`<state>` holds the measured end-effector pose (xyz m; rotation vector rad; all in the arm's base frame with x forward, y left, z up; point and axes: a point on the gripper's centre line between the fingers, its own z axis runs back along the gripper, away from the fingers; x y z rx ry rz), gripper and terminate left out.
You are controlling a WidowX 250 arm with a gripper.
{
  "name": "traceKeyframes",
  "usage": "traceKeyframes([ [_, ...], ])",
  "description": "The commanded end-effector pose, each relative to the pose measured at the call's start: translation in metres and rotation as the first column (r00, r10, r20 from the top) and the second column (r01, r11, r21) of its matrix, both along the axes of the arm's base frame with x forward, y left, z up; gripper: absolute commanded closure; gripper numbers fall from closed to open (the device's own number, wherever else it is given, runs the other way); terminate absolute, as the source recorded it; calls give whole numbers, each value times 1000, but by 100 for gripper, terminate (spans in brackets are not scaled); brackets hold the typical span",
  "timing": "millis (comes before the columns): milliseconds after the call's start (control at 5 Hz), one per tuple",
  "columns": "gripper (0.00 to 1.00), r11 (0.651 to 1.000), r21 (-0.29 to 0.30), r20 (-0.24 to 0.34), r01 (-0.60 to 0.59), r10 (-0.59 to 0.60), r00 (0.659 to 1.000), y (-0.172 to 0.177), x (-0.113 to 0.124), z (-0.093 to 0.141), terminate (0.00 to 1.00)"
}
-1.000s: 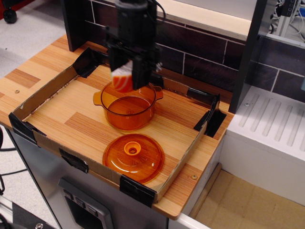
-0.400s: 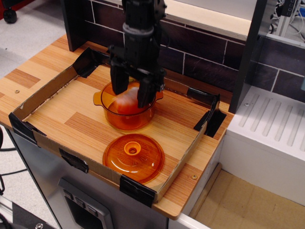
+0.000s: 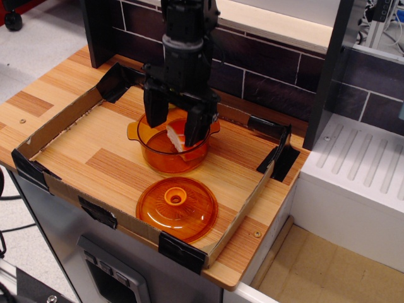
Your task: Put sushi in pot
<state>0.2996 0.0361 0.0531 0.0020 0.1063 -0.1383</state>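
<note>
Wooden table (image 3: 44, 104) bearing shallow cardboard tray (image 3: 60, 123) with black-taped corners
Black gripper (image 3: 176, 129) hanging above pot, fingers spread wide, holding nothing
Pot (image 3: 158, 159) near tray middle, translucent orange, upright
Lid (image 3: 177, 208) flat, knob up, just near of pot
Sushi (image 3: 176, 137) inside pot, tilted, white face showing, between fingers

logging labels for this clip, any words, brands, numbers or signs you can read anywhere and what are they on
None: no readable text shows in this view.
The gripper, the pot, the sushi inside it and the lid carry no visible writing.
The cardboard tray with its black tape shows no print either.
</note>
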Motion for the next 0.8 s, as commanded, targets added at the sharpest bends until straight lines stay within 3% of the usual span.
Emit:
traceKeyframes([
  [0,0,996,-84,151,27,-14,988,4,13,88,0],
  [400,0,995,-80,170,52,-38,985,9,9,100,0],
  [600,0,995,-80,170,52,-38,985,9,9,100,100],
])
